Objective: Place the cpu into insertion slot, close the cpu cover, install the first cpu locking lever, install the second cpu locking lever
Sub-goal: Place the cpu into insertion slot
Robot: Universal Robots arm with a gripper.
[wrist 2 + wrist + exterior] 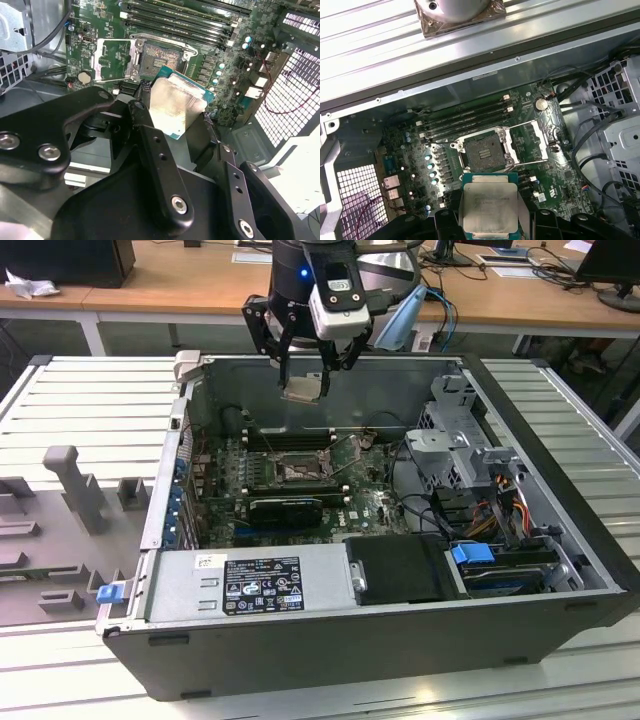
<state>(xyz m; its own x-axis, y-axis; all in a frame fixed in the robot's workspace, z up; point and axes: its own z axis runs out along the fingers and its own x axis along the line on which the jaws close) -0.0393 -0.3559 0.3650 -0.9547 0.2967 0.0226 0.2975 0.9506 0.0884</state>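
My gripper hangs above the open computer case, shut on the cpu, a thin silvery square chip held flat between the fingers. In both wrist views the cpu hovers a little off to one side of the insertion slot, well above the board. The slot is bare, with a dark centre and silver rim. The cpu cover lies flipped open beside the slot.
Long black memory slots run along one side of the socket, and a black card lies along the other. The case holds a power supply, a drive cage and loose cables. Grey fixtures stand on the slatted table.
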